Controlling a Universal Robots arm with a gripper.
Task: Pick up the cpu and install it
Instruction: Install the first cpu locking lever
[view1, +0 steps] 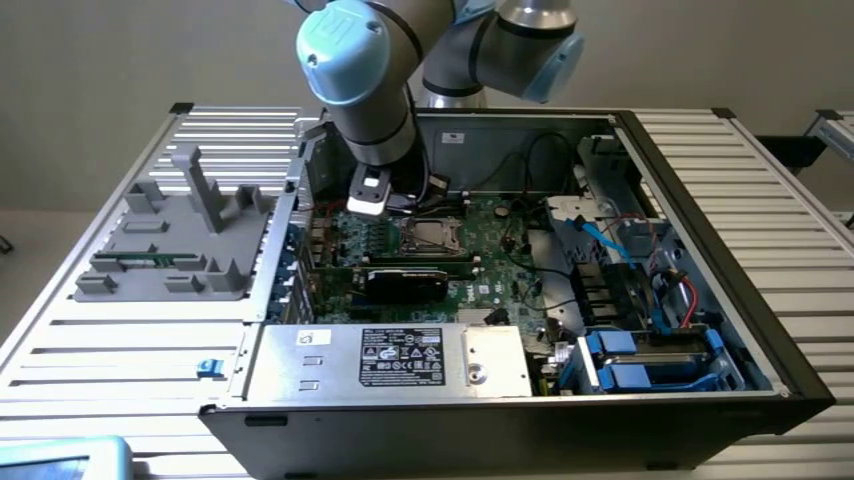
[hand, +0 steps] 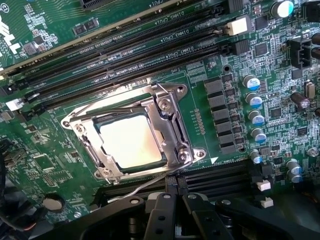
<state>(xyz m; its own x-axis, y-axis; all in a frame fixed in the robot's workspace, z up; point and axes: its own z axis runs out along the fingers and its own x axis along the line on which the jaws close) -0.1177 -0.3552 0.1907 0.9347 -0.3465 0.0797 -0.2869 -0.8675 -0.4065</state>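
The cpu (hand: 131, 142), a flat square chip with a silvery-beige top, lies inside the metal socket frame (hand: 170, 125) on the green motherboard (hand: 40, 165). In the exterior view the socket (view1: 430, 236) sits in the middle of the open computer case, and the arm reaches down just to its left. My gripper (hand: 173, 210) hovers above the board beside the socket. Its black fingers (hand: 159, 215) are shut together with nothing between them. A thin wire lever (hand: 145, 186) runs along the socket's edge nearest the gripper.
Long black memory slots (hand: 125, 55) flank the socket, with a row of capacitors (hand: 255, 102) nearby. A silver white-labelled box (view1: 400, 360) fills the case's near side. Blue drive bays (view1: 641, 365) and cables lie on the exterior view's right. A grey fixture (view1: 174, 245) stands outside on the left.
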